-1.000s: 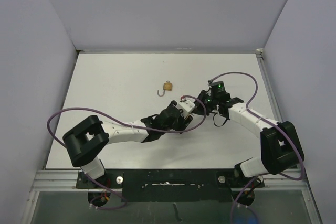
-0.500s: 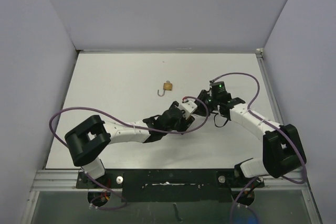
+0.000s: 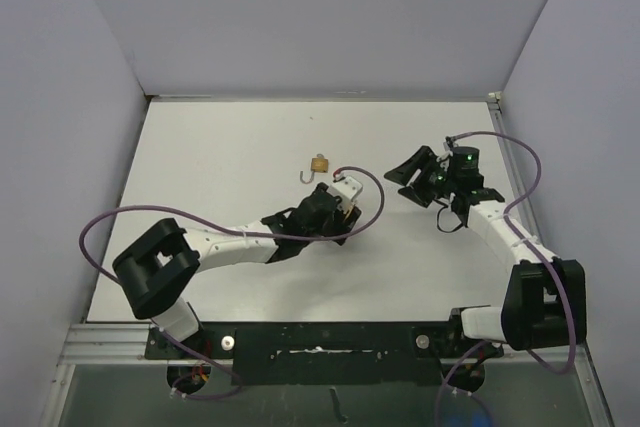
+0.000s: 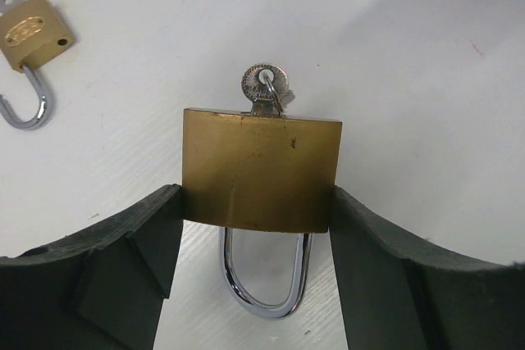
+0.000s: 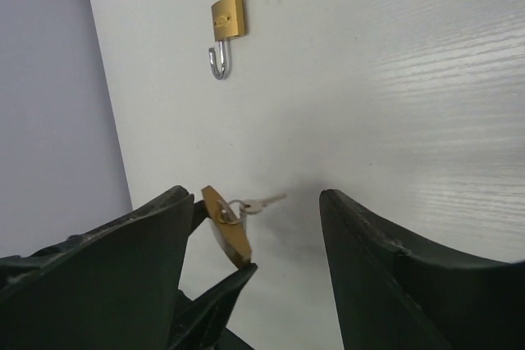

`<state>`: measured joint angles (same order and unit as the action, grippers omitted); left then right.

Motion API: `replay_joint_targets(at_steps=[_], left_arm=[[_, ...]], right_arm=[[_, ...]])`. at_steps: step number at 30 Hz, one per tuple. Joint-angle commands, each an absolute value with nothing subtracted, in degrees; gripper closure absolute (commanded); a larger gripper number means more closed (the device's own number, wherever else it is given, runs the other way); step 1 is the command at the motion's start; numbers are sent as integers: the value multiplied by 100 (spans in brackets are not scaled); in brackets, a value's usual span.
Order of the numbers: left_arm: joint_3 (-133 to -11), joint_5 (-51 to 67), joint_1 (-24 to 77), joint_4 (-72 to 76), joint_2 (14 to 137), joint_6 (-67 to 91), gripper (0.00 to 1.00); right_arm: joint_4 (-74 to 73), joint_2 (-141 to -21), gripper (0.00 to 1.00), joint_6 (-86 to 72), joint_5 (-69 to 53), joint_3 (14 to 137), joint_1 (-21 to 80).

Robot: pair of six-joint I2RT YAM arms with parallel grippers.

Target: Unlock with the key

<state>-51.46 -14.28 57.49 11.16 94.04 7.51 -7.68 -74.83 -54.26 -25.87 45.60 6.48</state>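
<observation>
Our left gripper (image 4: pixel 256 202) pins the brass padlock (image 4: pixel 261 171) steady, key (image 4: pixel 265 86) at 12 o'clock; right gripper (image 5: pixel 254 202) gapes empty, probably key-bound.

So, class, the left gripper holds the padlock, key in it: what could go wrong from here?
The left gripper grips the padlock only by its sides, so turning the key might twist it loose. The open right gripper must catch a small key head and could miss. The second padlock might get knocked.
</observation>
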Motion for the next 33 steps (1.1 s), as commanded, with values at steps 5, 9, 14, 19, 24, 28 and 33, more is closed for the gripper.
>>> replay_joint_targets(at_steps=[5,9,14,19,24,28,33], left_arm=[[-5867,-1376,5262,1199,8727,1359,100],[-6188,-1472,5056,994,8848,1678,100],[-6477,-1517,4988,935,9036,1892,100],[-6687,-1576,4982,846,9256,2024,100],[-6778,-1583,4977,823,9406,2138,100],[-6820,-1633,4974,819,9486,2243,100],[-6866,-1619,4936,880,9545,2427,100]], right_arm=[[-77,-7269,25,-4382,-3015,4107,425],[946,-6836,13,-4095,-2884,3455,594],[1450,-6455,9,-3681,-2647,2980,1008],[1758,-6318,10,-3317,-2695,2863,1414],[1921,-6478,12,-3160,-2597,2763,1753],[2108,-6532,14,-3257,-2518,2640,1899],[2829,-6683,14,-3588,-2426,2271,1972]])
